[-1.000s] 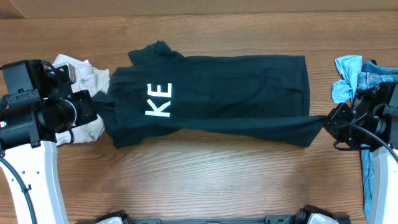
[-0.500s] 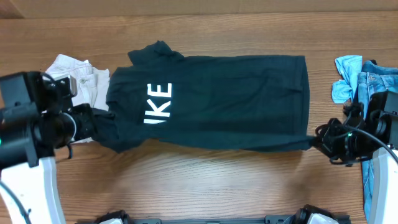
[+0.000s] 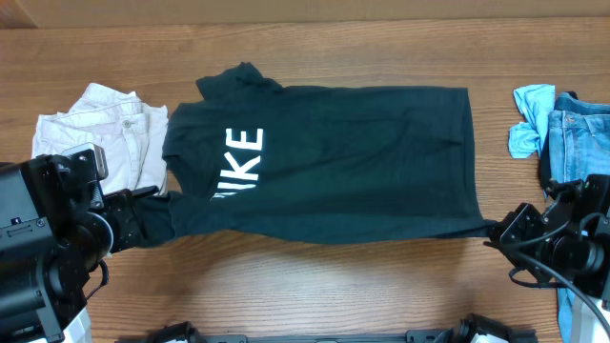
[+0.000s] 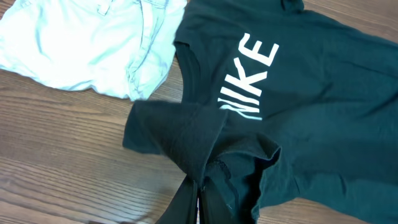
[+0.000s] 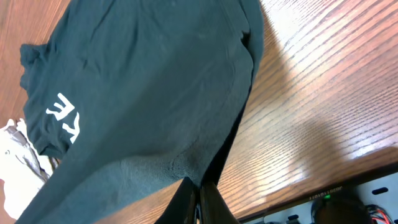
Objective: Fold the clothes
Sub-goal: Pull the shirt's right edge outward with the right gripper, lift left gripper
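The black-navy T-shirt (image 3: 334, 157) lies flat across the table, white letters (image 3: 238, 164) on its chest reading sideways; it also shows in the left wrist view (image 4: 298, 93) and the right wrist view (image 5: 143, 93). My left gripper (image 3: 143, 214) is shut on the shirt's near left sleeve, bunched at the jaws (image 4: 199, 199). My right gripper (image 3: 500, 232) is shut on the near right hem corner (image 5: 199, 186). Both hold the front edge raised well above the table.
Cream-white shorts (image 3: 95, 124) lie at the left, touching the shirt's collar end, also in the left wrist view (image 4: 81, 37). Blue denim jeans (image 3: 562, 119) lie at the right edge. Bare wood table (image 3: 315, 286) runs along the front.
Both grippers have pulled the shirt's near edge toward the front of the table, unfolding it. More of the white lettering shows now. The shorts are more uncovered.
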`<state>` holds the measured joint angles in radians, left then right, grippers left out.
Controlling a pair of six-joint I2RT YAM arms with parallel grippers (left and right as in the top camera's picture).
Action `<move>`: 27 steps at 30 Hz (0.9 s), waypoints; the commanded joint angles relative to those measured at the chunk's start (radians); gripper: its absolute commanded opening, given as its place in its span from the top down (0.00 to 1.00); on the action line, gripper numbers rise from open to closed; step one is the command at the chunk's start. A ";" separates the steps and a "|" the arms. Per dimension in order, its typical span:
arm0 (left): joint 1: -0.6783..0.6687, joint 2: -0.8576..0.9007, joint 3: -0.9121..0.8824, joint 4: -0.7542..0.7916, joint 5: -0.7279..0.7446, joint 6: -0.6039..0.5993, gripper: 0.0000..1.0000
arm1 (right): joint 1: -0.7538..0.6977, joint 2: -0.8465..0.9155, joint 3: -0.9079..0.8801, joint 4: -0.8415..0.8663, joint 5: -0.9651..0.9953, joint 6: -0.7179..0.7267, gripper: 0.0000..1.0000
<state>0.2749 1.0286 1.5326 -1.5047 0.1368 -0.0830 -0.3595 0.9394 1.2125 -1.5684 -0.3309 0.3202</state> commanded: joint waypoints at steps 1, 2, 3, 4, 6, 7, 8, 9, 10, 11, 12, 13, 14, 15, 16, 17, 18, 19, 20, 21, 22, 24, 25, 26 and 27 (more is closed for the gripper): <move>-0.007 0.017 0.022 0.033 -0.021 -0.018 0.96 | -0.002 0.013 0.019 0.037 0.020 0.015 0.96; -0.007 0.029 0.022 0.054 -0.021 -0.018 0.96 | -0.002 0.031 0.019 0.055 0.019 0.022 0.96; -0.007 0.047 0.020 0.079 -0.021 -0.018 0.96 | -0.002 0.048 0.019 0.070 0.019 0.026 0.96; -0.007 0.075 0.017 0.106 -0.021 -0.018 0.96 | -0.002 0.084 0.019 0.090 0.016 0.025 0.96; -0.007 0.122 0.008 0.133 -0.003 -0.018 0.96 | -0.002 0.148 0.017 0.101 0.016 0.024 0.96; -0.007 0.151 0.002 0.142 0.013 -0.014 0.96 | -0.002 0.196 0.017 0.101 0.016 0.024 0.96; -0.007 0.187 -0.005 0.152 0.039 0.002 0.96 | -0.002 0.246 0.017 0.102 0.016 0.018 0.96; -0.008 0.235 -0.009 0.162 0.068 0.018 0.96 | -0.002 0.303 0.017 0.110 0.016 0.006 0.96; -0.009 0.270 -0.009 0.167 0.087 0.028 0.96 | -0.002 0.341 0.017 0.121 0.015 -0.003 0.96; -0.013 0.311 -0.009 0.174 0.103 0.042 0.96 | -0.002 0.381 0.017 0.137 0.015 -0.010 0.96; -0.021 0.346 -0.009 0.179 0.109 0.047 0.96 | -0.002 0.410 0.017 0.151 0.015 -0.011 0.96; -0.039 0.398 -0.009 0.192 0.119 0.058 0.96 | -0.002 0.446 0.018 0.177 0.016 -0.014 0.96; -0.056 0.432 -0.009 0.206 0.123 0.062 0.96 | -0.002 0.461 0.017 0.196 0.016 -0.014 0.96; -0.073 0.457 -0.009 0.219 0.121 0.069 0.96 | -0.002 0.468 0.017 0.213 0.016 -0.013 0.96; -0.090 0.479 -0.009 0.232 0.121 0.078 0.96 | -0.002 0.473 0.018 0.226 0.016 -0.013 0.96; -0.113 0.506 -0.009 0.254 0.115 0.084 0.96 | -0.002 0.477 0.017 0.257 0.018 -0.013 0.96; -0.133 0.529 -0.009 0.276 0.113 0.093 0.96 | -0.002 0.478 0.017 0.283 0.023 -0.013 0.96; -0.151 0.550 -0.009 0.299 0.098 0.096 0.96 | -0.002 0.478 0.017 0.318 0.024 -0.013 0.96; -0.166 0.568 -0.009 0.320 0.068 0.096 0.96 | -0.002 0.478 0.018 0.341 0.024 -0.012 0.96; -0.177 0.588 -0.009 0.340 0.028 0.095 0.96 | -0.002 0.480 0.017 0.363 0.024 -0.009 0.95; -0.183 0.602 -0.009 0.353 0.005 0.095 0.96 | -0.002 0.481 0.017 0.380 0.025 -0.009 0.94; -0.187 0.630 -0.009 0.379 -0.014 0.097 0.96 | -0.002 0.492 0.017 0.412 0.043 -0.005 0.91; -0.187 0.642 -0.009 0.392 -0.014 0.098 0.96 | -0.002 0.502 0.017 0.424 0.051 -0.005 0.91; -0.187 0.655 -0.009 0.408 -0.014 0.098 0.96 | -0.002 0.517 0.017 0.439 0.050 -0.005 0.91; -0.187 0.668 -0.009 0.422 -0.014 0.098 0.96 | -0.002 0.536 0.017 0.454 0.050 -0.005 0.91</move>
<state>0.0883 1.6608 1.5276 -1.1168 0.1619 -0.0139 -0.3595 1.4342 1.2133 -1.1431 -0.3031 0.3141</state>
